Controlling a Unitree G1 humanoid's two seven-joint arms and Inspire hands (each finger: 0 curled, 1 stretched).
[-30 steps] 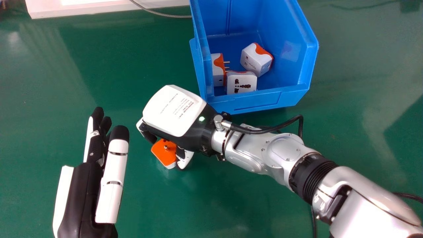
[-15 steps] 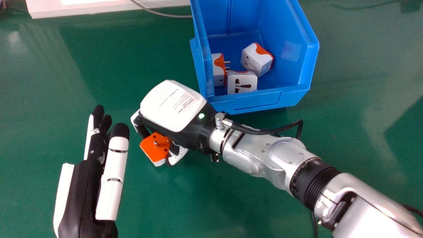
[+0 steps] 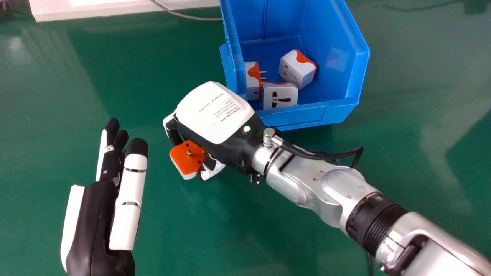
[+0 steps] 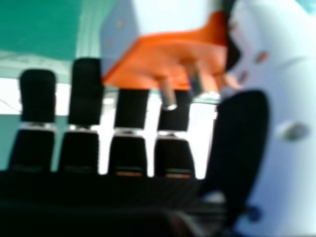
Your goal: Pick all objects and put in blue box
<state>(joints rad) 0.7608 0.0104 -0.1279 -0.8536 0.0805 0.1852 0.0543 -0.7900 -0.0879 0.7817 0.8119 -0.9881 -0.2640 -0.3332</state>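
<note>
Three white-orange adapters [image 3: 280,101] lie in the blue box [image 3: 307,116], a fourth [image 3: 184,161] held outside, pins up.

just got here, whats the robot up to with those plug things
The robot's right hand holds an orange and white adapter pinched between its fingers and thumb, off to the left of the blue box in the head view. Three more adapters already lie in the box. The left hand is open and holds nothing, at the lower left of the head view. The held adapter is not yet in the box and will probably go there next.
</note>
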